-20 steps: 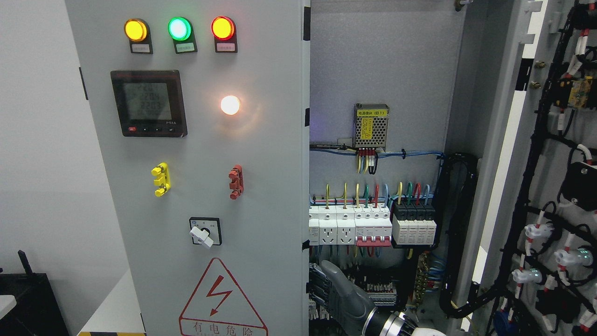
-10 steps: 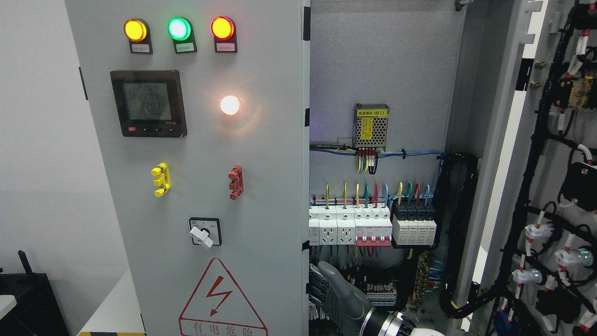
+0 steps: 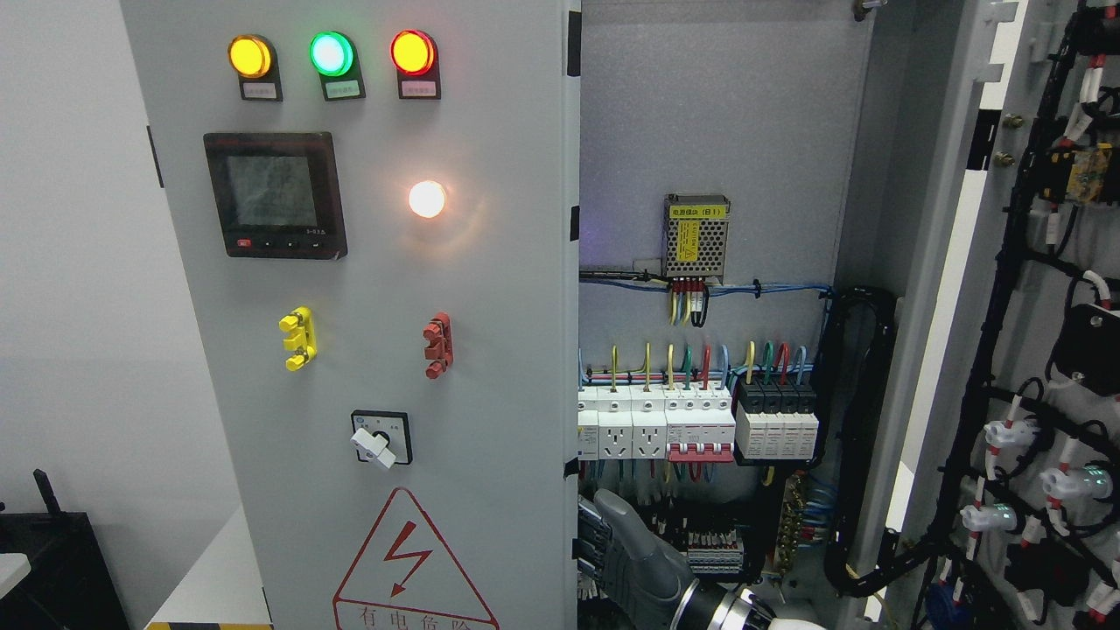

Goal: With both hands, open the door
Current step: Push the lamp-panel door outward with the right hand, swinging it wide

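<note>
The grey left door (image 3: 490, 289) carries three lamps, a meter (image 3: 275, 194) and a rotary switch (image 3: 381, 437); it stands slightly ajar. Low down, my right hand (image 3: 626, 551) reaches in from the bottom edge right of the middle. Its dark fingers (image 3: 588, 535) curl round the door's free edge (image 3: 570, 490), partly hidden behind it. The right door (image 3: 1032, 350) is swung wide open at the far right and shows its wired inner side. My left arm is out of view.
Inside the cabinet are a row of breakers (image 3: 691, 424), a power supply (image 3: 696, 236) and terminal blocks just behind my hand. A black box (image 3: 52, 569) and a white surface (image 3: 219, 577) lie at lower left.
The left door has swung slightly, its lamps, meter and switch shifting a little left. My right hand has moved a bit left with the door's edge.
</note>
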Tool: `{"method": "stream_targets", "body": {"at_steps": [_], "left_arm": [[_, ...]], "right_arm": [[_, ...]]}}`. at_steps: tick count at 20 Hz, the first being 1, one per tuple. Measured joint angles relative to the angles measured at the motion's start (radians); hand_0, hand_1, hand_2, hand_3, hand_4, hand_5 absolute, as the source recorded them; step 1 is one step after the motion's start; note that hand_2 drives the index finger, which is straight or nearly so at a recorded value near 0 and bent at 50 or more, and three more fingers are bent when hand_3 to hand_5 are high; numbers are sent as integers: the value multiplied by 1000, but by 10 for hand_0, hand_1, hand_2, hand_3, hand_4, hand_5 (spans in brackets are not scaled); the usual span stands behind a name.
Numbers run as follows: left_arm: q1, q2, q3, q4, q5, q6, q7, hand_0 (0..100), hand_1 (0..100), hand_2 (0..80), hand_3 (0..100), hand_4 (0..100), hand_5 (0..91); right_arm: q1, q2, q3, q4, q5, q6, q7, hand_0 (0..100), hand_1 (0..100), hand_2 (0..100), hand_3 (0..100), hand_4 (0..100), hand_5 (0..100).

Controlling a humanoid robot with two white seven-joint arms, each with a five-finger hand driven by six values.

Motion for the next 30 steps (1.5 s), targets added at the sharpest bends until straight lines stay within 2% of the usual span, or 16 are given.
{"method": "stream_targets", "body": {"at_steps": [4,30], "left_arm": [[0,0,0,0,0,0,0,0,0,0,0,31,0],[0,0,0,0,0,0,0,0,0,0,0,32,0]], "right_arm": [[14,1,5,-16,-2,0,12,107,0,0,0,0,0],[116,14,72,-199,-12,6,16,107,0,0,0,0,0]]}}
